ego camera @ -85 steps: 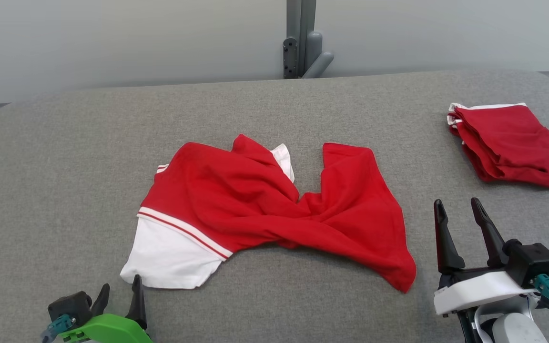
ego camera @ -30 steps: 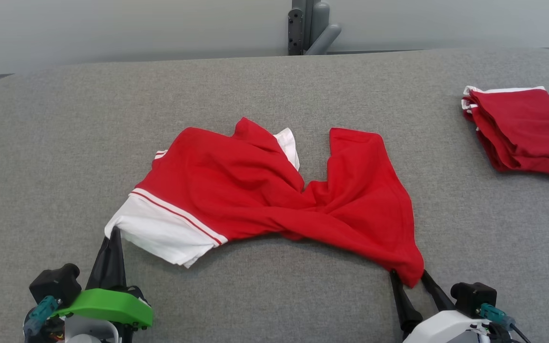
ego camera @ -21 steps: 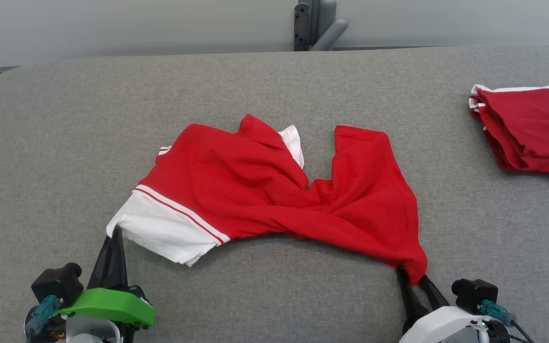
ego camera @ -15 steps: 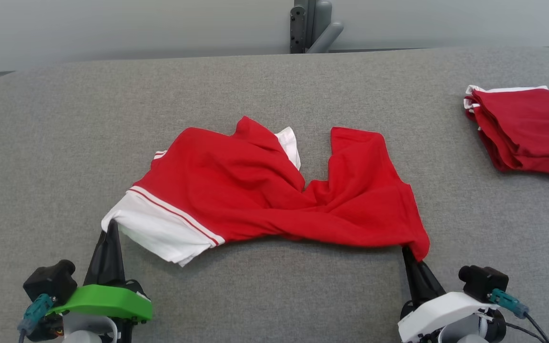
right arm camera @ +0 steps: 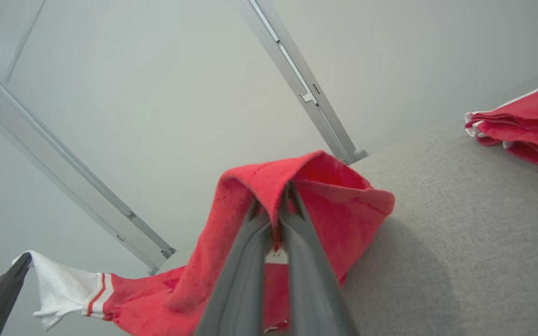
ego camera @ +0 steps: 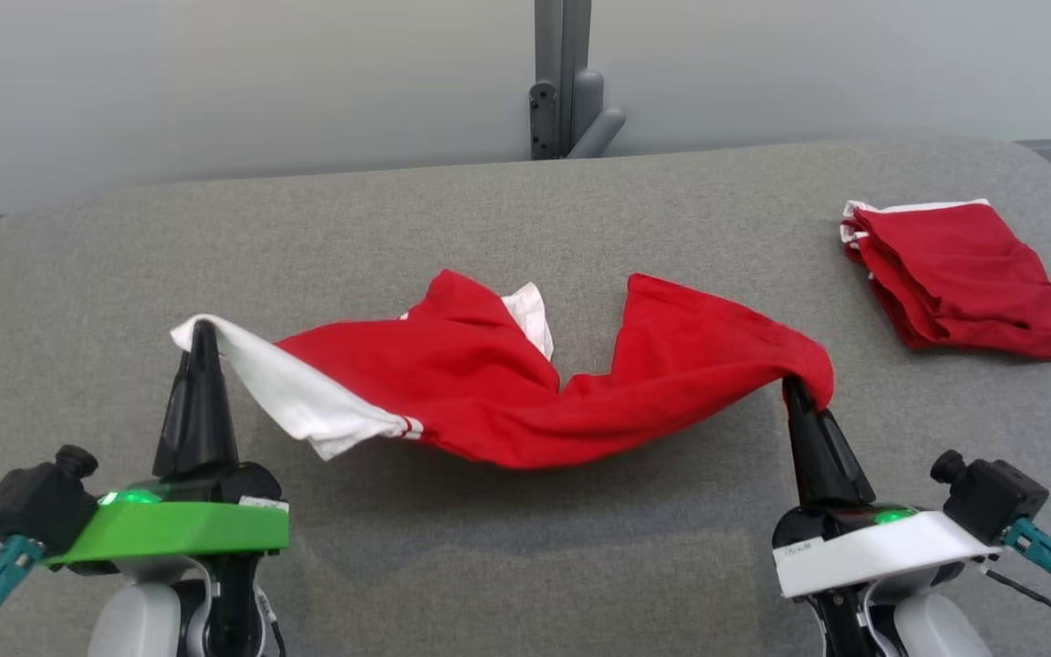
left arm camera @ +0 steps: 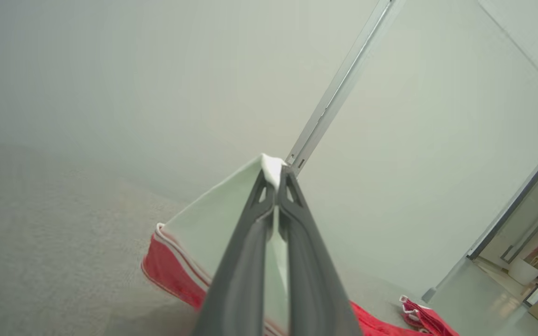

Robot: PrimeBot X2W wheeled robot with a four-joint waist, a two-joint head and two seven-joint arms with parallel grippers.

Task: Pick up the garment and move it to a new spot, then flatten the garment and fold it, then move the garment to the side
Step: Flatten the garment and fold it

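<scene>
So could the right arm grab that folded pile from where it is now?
Probably not yet. The right gripper is shut on the garment at its red corner. The pile lies close by on the table with nothing between, so once it lets go, likely yes.

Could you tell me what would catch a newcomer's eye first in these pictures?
A red and white garment sags over the grey table: the left gripper pinches its white end, the right gripper its red end. A folded red pile lies at the table's far right.
</scene>
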